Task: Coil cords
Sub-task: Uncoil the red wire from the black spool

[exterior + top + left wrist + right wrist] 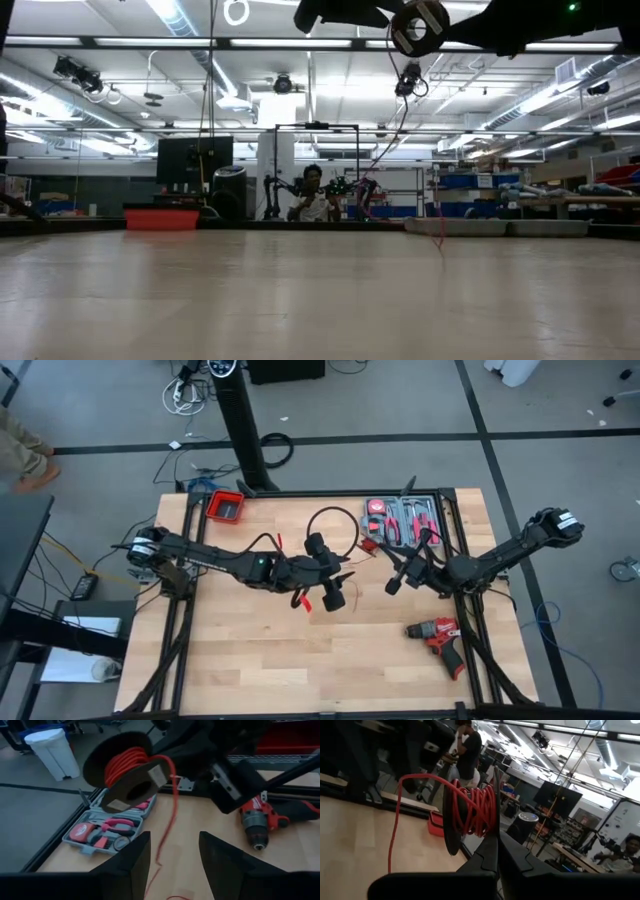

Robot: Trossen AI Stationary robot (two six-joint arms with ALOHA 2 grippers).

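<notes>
A black spool (127, 777) wound with thin red wire (122, 762) hangs high above the table in my right gripper (495, 845), which also shows in the high view (393, 582). A loose red strand (167, 820) drops from the spool toward the table. My left arm's black cable rises as a loop (335, 525) above the wood. My left gripper (175, 865) is open and empty just left of the spool, also seen in the high view (330, 592). Its fingers face the spool. The strand shows beyond their gap. My right gripper pinches the rim of one spool flange (495, 805) between its two fingers. It comes roughly level from the table's right side. The spool is lifted clear of the table, and the free strand (395, 835) hangs slack below it.
An open tool kit (400, 520) lies at the far right. A red-black drill (440, 635) lies at the near right, and a red bin (226, 506) stands at the far left. A person (312, 195) sits beyond the table. Bare wood shows at the near left.
</notes>
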